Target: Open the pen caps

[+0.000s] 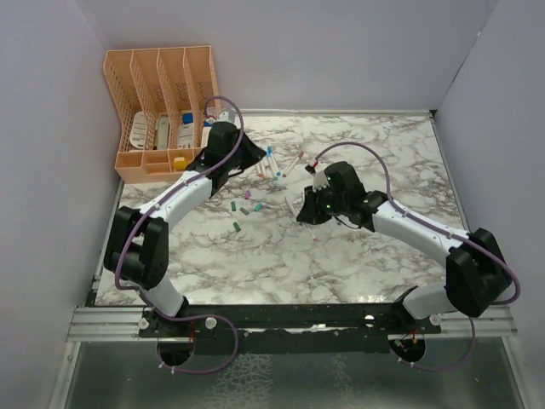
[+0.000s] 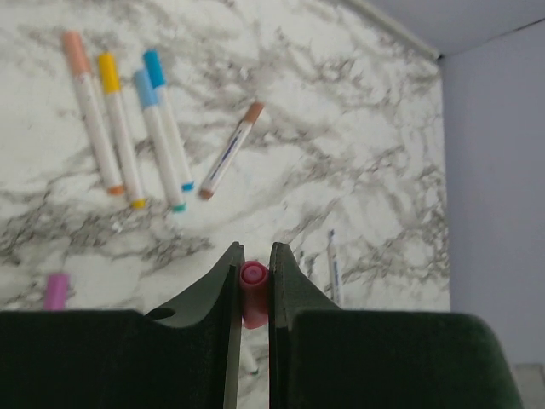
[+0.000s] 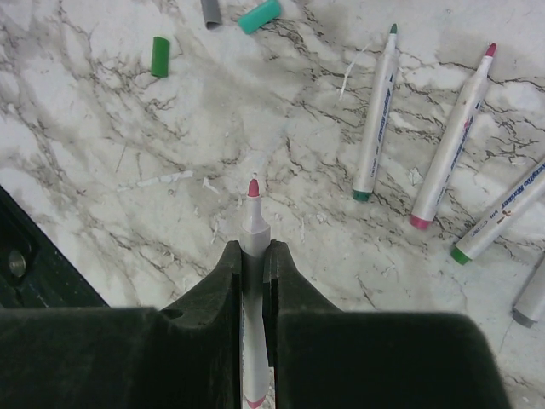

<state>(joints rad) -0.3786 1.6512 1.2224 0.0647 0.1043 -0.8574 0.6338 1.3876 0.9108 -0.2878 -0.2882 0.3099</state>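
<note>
The left tool [image 2: 254,258] is pinched narrow on a pink cap [image 2: 253,274], which sits upright between the two dark fingers with its open end facing the wrist camera. The right tool [image 3: 253,254] is likewise closed tight, on a white pen barrel [image 3: 254,223] whose bare reddish tip pokes out past the fingertips over the marbled surface [image 1: 358,273]. Seen from above, the two tools are apart, the left one further back near the peach desk organizer [image 1: 162,94] and the right one toward the middle of the surface. Other caps lie loose: a green cap [image 3: 159,55], a teal cap [image 3: 259,15] and a grey cap [image 3: 209,10] ahead of the right tool, and a purple cap [image 2: 56,291] to the left of the left tool (only its upper part shows above the finger). A row of four capped pens [image 2: 122,136] lies side by side beyond the left tool, with a brown-capped pen [image 2: 228,153] at an angle just beside them. Right of the right tool lie uncapped pens, among them a green-tipped pen [image 3: 376,111] and a pink-tipped pen [image 3: 454,141].
</note>
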